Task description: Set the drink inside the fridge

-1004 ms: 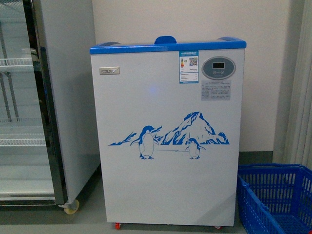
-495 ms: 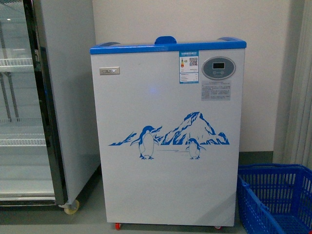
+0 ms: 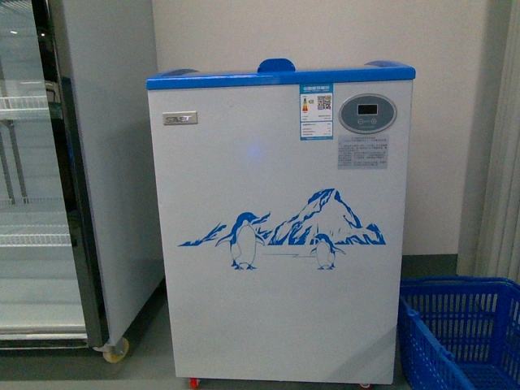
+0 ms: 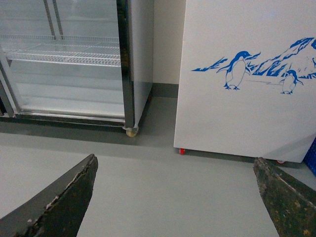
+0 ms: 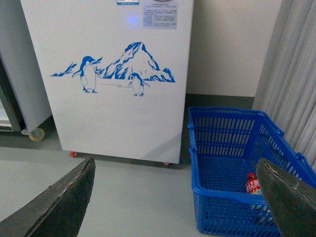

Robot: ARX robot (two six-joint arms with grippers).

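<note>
White chest cooler with blue top rim and penguin decal, the fridge, stands ahead at 12 o'clock. A tall grey glass-door cabinet flanks it at 9 o'clock. The small red-labelled drink bottle lies in the blue plastic basket on the floor, at 4 o'clock of the fridge. My left claw and right claw both gape wide, holding nothing. By my judgement no step is done yet: grasping, opening the lid and placing all remain. The lid sits closed.
</note>
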